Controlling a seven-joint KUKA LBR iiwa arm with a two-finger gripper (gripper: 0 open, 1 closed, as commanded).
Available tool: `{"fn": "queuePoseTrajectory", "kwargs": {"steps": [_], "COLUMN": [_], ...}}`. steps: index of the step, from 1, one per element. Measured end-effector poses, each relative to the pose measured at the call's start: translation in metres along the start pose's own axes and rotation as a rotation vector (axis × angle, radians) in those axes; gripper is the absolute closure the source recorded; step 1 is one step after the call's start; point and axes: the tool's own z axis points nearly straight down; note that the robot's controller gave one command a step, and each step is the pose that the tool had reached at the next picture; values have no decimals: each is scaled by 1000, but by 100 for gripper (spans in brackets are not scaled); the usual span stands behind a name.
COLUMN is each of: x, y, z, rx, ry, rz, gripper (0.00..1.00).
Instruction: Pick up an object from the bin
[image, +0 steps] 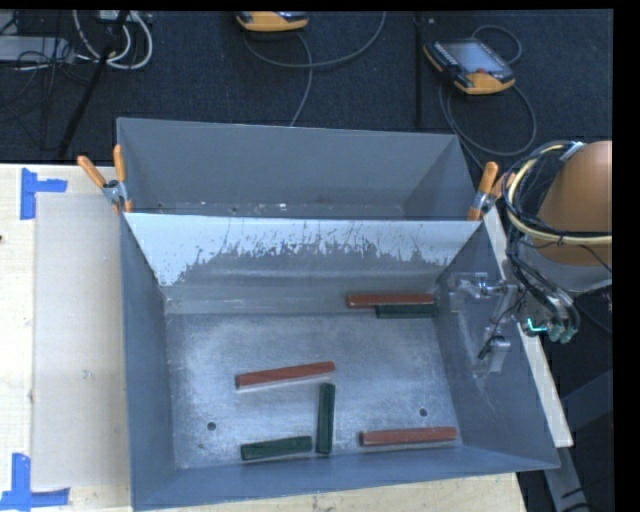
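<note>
Six flat bars lie well spread on the floor of the grey bin (290, 170), three reddish-brown and three dark green. Lowest in the frame, a dark green bar (276, 450) lies almost level at the lower middle. Its right end is just beside the foot of a second green bar (325, 418), which points up the frame, so the two make an L. To their right, at the lower right of the floor, is a reddish-brown bar (408, 436). Above the L, near the middle, another reddish-brown bar (285, 375) lies slightly tilted. At the upper right of the floor, by the back wall, the last reddish-brown bar (390, 299) and the third green bar (405, 311) lie side by side, touching along their length. That pair is the nearest to the jaws, which hang over the bin's sloping right wall at the right of the frame. Whether the jaws are spread or pressed together cannot be told. Behind them rises the arm (585, 200), with cables looped round it.
</note>
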Motion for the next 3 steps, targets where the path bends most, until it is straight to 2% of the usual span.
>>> {"fn": "queuePoseTrajectory", "kwargs": {"steps": [1, 2, 3], "x": [73, 75, 76], "y": [28, 62, 67], "z": [128, 97, 93], "rx": [4, 2, 2], "ry": [-21, -10, -8], "rz": [-203, -387, -279], "gripper": [0, 0, 0]}}
